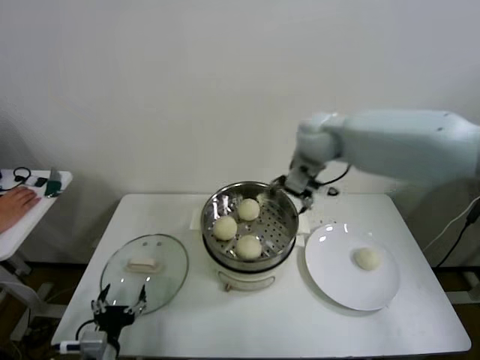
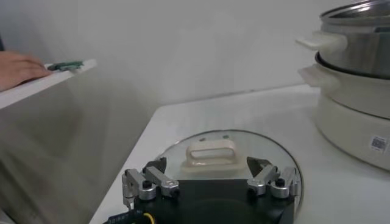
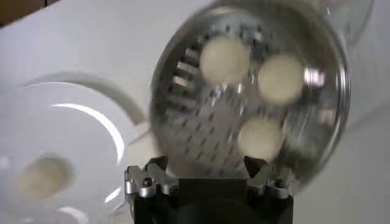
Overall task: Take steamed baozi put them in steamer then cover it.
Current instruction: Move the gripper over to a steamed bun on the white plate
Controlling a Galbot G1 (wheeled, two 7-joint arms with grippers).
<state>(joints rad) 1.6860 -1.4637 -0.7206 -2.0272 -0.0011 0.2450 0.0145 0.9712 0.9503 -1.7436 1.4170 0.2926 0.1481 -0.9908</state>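
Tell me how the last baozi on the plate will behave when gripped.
The baozi looks round and smooth, so it may roll on the flat plate if nudged. It seems soft dough, probably light and easily dented. The right gripper, open above the steamer, should likely squeeze gently.

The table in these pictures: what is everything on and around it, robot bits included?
baozi in steamer: three, off-white, on the perforated tray
baozi on plate: one, off-white
steamer: one, shiny steel on a cream base, table centre
plate: one, white, right of the steamer
cover: one, clear glass with cream handle, lying flat left of the steamer
table: one, white
side table: one, white, far left, a person's hand on it
left gripper: open, at the cover's near edge
right gripper: open, above the steamer's back-right rim
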